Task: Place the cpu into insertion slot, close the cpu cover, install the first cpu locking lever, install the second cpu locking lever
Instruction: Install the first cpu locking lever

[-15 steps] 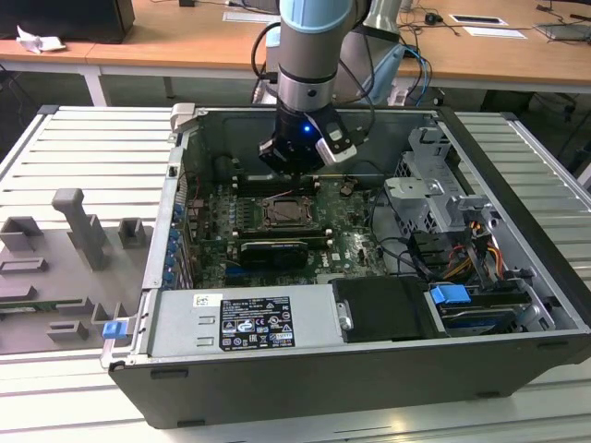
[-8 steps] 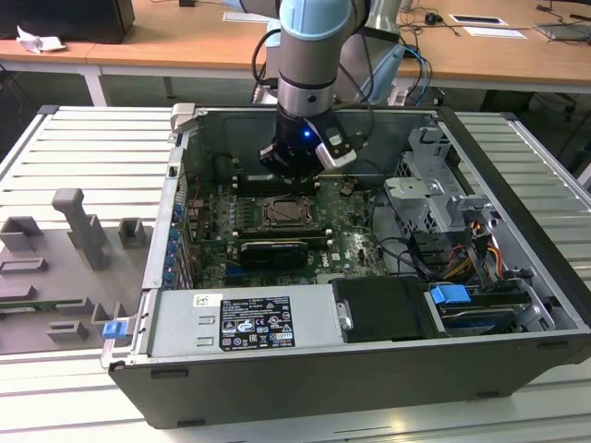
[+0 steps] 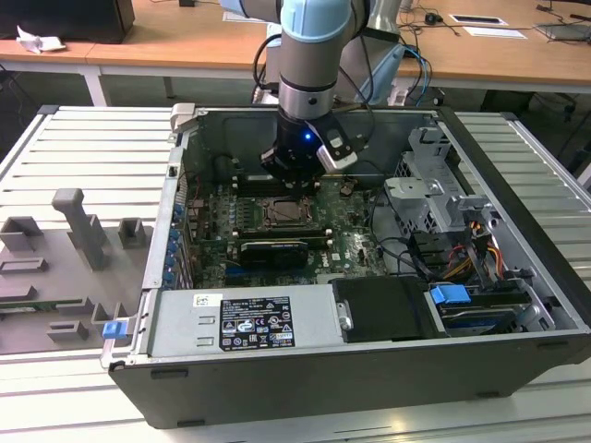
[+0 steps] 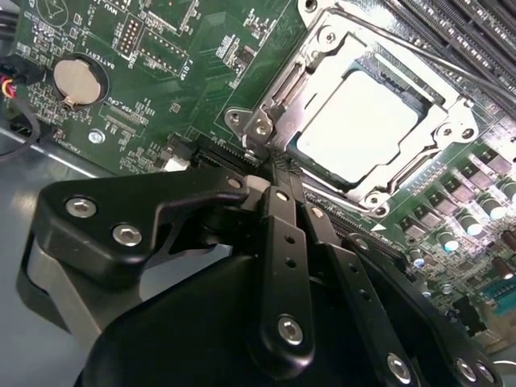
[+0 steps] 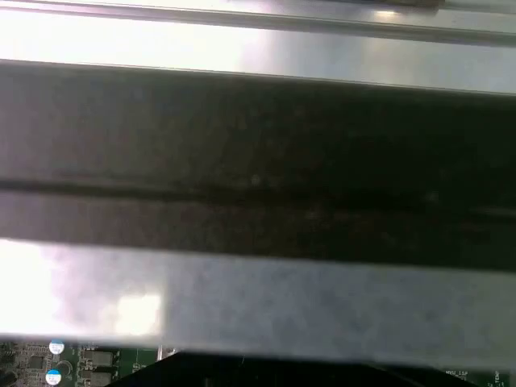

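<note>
The cpu [image 4: 359, 125] lies flat in the insertion slot [image 3: 282, 213], its pale metal top bright in the second wrist view. The silvery cpu cover [image 4: 300, 76] is folded down around it, framing the chip. A thin locking lever rod [image 4: 427, 60] runs along the far side of the socket. My gripper [image 4: 276, 165] is shut, its black fingers [image 4: 278, 234] pressed together with their tips at the socket's corner by a cover screw. Whether the tips touch a lever is hidden. In the exterior view the gripper [image 3: 297, 180] hangs just behind the socket inside the open computer case.
A black graphics card [image 3: 268, 249] lies in front of the socket, a power supply [image 3: 245, 323] nearer still. Drive cage and cables [image 3: 434, 198] fill the exterior view's right. Memory slots [image 4: 472, 32] flank the socket; a coin battery [image 4: 78, 81] sits nearby. The case wall [image 5: 258, 161] is close.
</note>
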Action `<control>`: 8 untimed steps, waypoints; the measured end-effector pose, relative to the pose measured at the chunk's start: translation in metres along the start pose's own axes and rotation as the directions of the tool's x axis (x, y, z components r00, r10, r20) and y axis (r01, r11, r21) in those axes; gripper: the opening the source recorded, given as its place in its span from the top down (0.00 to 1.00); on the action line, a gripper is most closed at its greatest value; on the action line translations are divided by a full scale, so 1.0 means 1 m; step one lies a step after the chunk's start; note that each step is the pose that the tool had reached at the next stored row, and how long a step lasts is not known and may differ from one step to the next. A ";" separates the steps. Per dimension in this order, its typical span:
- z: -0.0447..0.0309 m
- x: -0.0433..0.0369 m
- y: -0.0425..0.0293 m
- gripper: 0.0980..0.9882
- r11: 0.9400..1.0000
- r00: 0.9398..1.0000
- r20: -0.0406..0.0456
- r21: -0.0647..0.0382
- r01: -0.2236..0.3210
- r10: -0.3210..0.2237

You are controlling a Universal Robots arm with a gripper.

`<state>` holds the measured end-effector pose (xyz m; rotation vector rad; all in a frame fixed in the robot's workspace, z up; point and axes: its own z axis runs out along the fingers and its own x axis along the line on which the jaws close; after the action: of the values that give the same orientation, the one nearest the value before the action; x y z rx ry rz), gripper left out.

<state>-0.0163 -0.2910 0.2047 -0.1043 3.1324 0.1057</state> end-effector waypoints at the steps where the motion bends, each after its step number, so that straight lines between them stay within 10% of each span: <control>1: 0.0005 -0.0002 0.0001 0.99 1.000 1.000 0.000 0.004 0.000 0.000; 8: 0.0032 -0.0008 0.0013 0.99 1.000 1.000 -0.001 0.010 0.000 0.000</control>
<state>-0.0156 -0.2893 0.2016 -0.1042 3.1331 0.0906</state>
